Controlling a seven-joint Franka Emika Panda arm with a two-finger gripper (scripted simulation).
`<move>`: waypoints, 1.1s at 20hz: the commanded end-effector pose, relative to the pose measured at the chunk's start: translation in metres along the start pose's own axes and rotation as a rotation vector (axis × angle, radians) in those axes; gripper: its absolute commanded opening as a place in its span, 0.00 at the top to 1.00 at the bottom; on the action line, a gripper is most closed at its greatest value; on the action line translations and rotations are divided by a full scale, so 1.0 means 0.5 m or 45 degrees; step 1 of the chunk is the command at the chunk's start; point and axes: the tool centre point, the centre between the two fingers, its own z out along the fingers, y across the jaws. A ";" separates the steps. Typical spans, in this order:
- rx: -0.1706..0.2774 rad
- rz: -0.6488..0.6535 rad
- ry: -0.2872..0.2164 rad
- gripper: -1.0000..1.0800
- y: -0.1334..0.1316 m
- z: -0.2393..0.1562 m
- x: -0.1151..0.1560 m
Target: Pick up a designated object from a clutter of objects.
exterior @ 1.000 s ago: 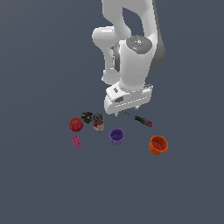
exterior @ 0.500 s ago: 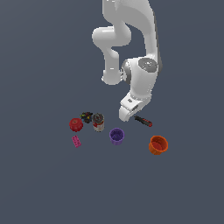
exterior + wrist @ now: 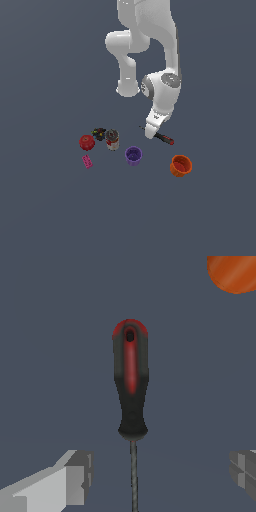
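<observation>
In the last second I've swung the arm down over the screwdriver [image 3: 131,383], which lies flat on the table [image 3: 50,210]; my fingers [image 3: 80,476] are spread, its shaft running between them, nothing gripped, so closing looks next

- The screwdriver [image 3: 163,138] [image 3: 131,381] lay flat on the worktop, red-and-black handle, thin dark shaft.
- Its handle end pointed toward the orange cup [image 3: 180,165] [image 3: 233,273], with the purple cup [image 3: 133,155] near.

No legible text or markings anywhere.
</observation>
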 end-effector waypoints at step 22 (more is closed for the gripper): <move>0.004 -0.069 0.007 0.04 -0.027 0.105 -0.003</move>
